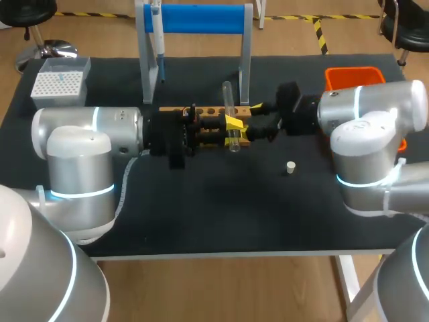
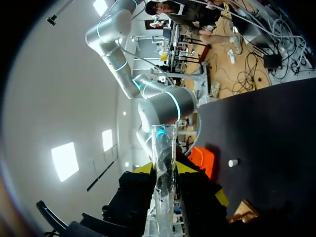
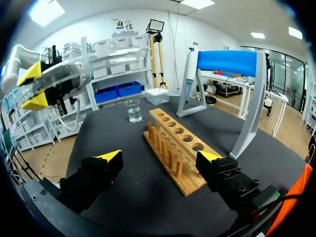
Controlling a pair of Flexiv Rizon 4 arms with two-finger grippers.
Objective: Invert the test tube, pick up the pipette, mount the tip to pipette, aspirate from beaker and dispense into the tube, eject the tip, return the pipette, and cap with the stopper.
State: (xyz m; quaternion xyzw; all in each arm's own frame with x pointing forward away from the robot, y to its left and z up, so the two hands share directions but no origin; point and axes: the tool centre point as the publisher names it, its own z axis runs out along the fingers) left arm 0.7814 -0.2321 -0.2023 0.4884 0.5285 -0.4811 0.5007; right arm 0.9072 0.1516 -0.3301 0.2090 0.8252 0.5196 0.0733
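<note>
Locating the test tube [image 1: 229, 100] first, the reader asks: where is it?

Legend: Raised over the wooden rack [image 1: 208, 111], clamped between the yellow tips of the left pincer [image 1: 234, 125]. It lies tilted rather than upright. Which end is open is hard to tell, possibly the far one.

Reader: How will it handle?

Legend: Judged as thin glass, so light, stiff, smooth and breakable. Hold it mid-length with gentle pressure, as here. Squeezing near the rim risks a crack, and a loose hold lets it slide.

Reader: And the right pincer [image 3: 160, 156]?

Legend: Spread wide, holding nothing, just beside the tube above the rack.

Reader: What does each view add?

Legend: The right wrist view alone shows the beaker [image 3: 133, 111] beyond the rack. The head and right wrist views both show the tip box [image 1: 60, 80]. The head and left wrist views both show the stopper [image 1: 290, 167] lying apart on the tabletop [image 1: 201, 215].
</note>
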